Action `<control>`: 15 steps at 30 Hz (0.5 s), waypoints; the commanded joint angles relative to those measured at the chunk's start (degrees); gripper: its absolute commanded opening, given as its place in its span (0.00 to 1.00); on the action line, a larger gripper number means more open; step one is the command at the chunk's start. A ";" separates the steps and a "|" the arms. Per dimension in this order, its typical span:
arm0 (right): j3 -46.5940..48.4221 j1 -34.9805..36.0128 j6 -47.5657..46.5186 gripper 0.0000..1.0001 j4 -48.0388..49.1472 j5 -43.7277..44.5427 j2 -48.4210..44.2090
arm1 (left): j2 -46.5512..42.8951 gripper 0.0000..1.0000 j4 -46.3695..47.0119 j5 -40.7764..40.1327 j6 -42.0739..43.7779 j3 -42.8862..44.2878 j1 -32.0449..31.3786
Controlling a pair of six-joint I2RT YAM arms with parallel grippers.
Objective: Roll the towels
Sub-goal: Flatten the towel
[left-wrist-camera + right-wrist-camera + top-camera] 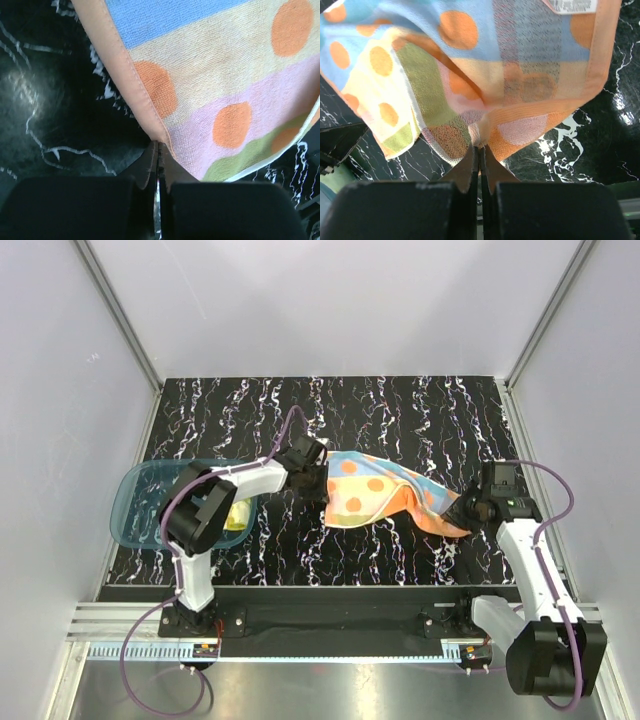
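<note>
The pastel-striped terry towel with orange dots point(375, 490) hangs stretched left to right over the middle of the black marbled desk point(400, 410), its left hem nipped tight in the left pincer point(156, 146) and its right edge likewise in the right pincer point(480, 148).

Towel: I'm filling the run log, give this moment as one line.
towel: unrolled, held at two edges | left gripper: shut on towel | right gripper: shut on towel
</note>
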 commanded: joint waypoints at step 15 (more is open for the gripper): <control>10.12 0.39 -3.51 0.00 -2.53 1.38 7.86 | -0.79 0.00 -12.95 -14.08 2.78 -2.37 16.42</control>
